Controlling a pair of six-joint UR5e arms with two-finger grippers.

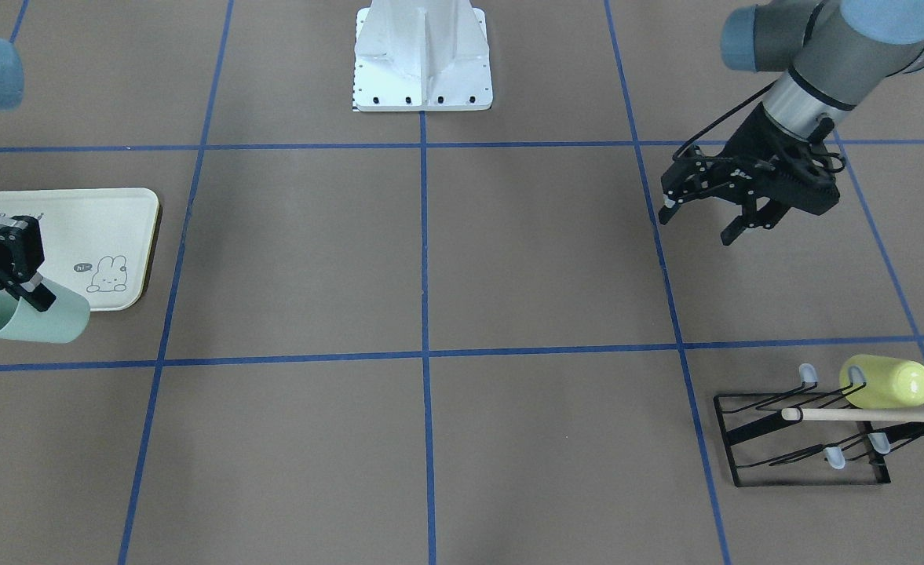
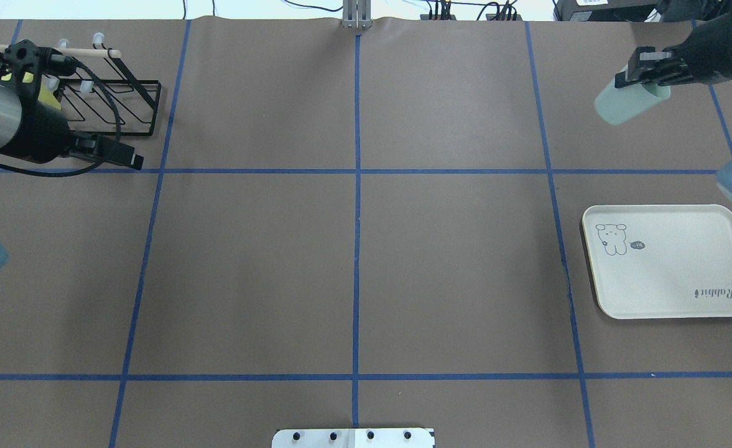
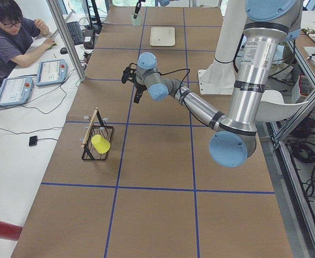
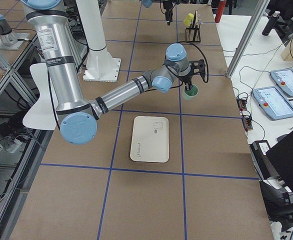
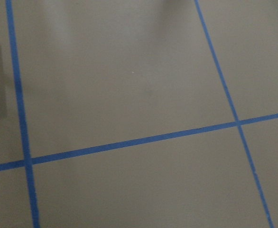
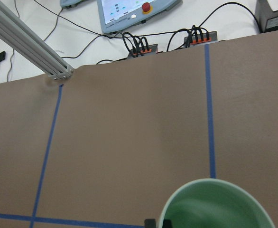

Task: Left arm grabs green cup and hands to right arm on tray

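Observation:
My right gripper [image 1: 26,286] is shut on the rim of the pale mint-green cup [image 1: 34,318] and holds it tilted in the air. In the overhead view the cup [image 2: 627,102] hangs beyond the far edge of the cream tray [image 2: 670,274], not over it. The right wrist view shows the cup's open mouth [image 6: 215,204] at the bottom. My left gripper [image 1: 697,227] is open and empty, raised over the table near the black rack [image 1: 803,439]. It also shows in the overhead view [image 2: 132,158].
A yellow-green cup [image 1: 889,382] hangs on the black rack with a wooden rod, at the far left of the table. The robot's white base [image 1: 422,63] stands at the near middle. An operator [image 3: 12,32] sits at a side desk with teach pendants.

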